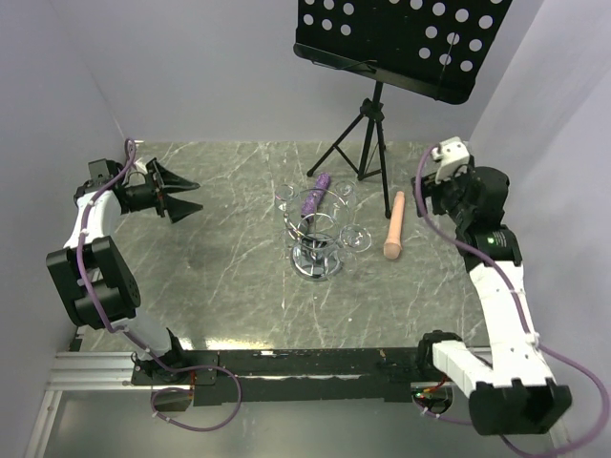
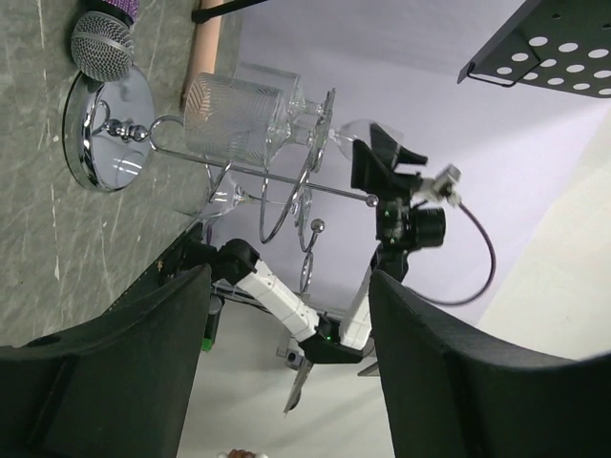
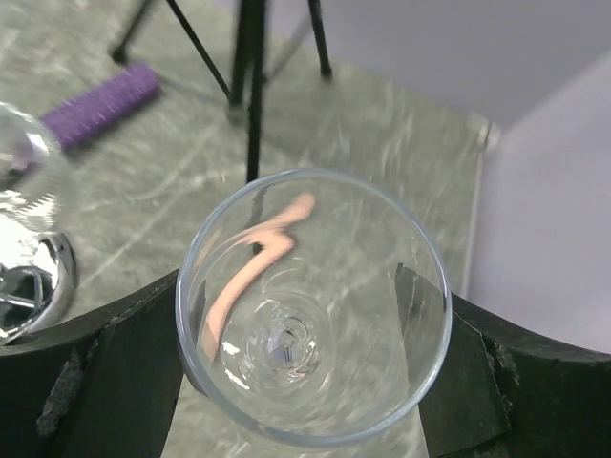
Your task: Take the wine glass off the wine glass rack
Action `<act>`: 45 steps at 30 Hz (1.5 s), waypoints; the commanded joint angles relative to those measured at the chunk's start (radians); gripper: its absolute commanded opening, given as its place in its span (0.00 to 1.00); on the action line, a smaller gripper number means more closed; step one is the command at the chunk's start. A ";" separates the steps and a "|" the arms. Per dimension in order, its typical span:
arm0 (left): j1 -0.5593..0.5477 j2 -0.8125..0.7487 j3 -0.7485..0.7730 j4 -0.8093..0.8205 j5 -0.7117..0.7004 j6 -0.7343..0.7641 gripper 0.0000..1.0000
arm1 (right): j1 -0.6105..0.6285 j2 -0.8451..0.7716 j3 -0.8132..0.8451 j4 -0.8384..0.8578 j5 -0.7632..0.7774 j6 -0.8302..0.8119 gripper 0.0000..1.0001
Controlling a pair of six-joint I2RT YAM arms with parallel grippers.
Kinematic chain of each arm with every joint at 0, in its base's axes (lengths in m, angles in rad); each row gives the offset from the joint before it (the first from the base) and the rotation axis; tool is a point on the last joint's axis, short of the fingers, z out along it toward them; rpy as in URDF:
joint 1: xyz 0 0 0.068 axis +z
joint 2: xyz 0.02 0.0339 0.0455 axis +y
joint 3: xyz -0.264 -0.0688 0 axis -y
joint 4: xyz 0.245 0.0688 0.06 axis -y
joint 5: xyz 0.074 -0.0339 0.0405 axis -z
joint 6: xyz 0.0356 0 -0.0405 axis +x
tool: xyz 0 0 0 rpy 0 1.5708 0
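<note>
Holding the wine glass (image 3: 313, 286) is the right gripper (image 3: 304, 343).

The left pincer (image 1: 199, 195) points inward with jaws apart, while the right pincer (image 3: 305, 329), raised opposite, clamps the wine glass (image 3: 286, 229).

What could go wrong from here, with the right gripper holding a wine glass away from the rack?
1. The right gripper holds the wine glass by its smooth bowl. It could slip, or crack if squeezed harder.
2. The pink cylinder and the music stand legs are close to that arm. Setting the glass down among them could tip it.
3. The open left gripper points at the wine glass rack, which carries other glasses. Moving forward might knock them.
</note>
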 commanded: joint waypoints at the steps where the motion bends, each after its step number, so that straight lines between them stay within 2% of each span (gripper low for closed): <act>1: 0.005 -0.021 0.020 -0.027 -0.014 0.058 0.70 | -0.142 0.020 -0.046 0.200 -0.135 0.163 0.55; 5: 0.008 -0.023 0.055 -0.122 -0.069 0.177 0.71 | -0.236 0.075 -0.112 0.324 -0.181 0.201 0.55; 9: 0.014 -0.021 0.095 -0.227 -0.185 0.326 0.73 | -0.285 0.145 -0.156 0.469 -0.214 0.215 0.55; 15: 0.016 -0.043 0.136 -0.319 -0.487 0.486 0.76 | -0.352 0.305 -0.159 0.662 -0.221 0.223 0.54; 18: 0.016 -0.056 0.155 -0.339 -0.563 0.520 0.77 | -0.384 0.381 -0.144 0.740 -0.212 0.224 0.54; 27: 0.016 -0.108 0.112 -0.357 -0.647 0.558 0.78 | -0.437 0.586 -0.058 0.876 -0.203 0.237 0.54; 34: 0.016 -0.125 0.118 -0.357 -0.615 0.558 0.79 | -0.437 0.653 -0.052 0.950 -0.244 0.203 0.54; 45: 0.017 -0.159 0.095 -0.380 -0.646 0.582 0.80 | -0.437 0.733 -0.037 0.996 -0.255 0.180 0.56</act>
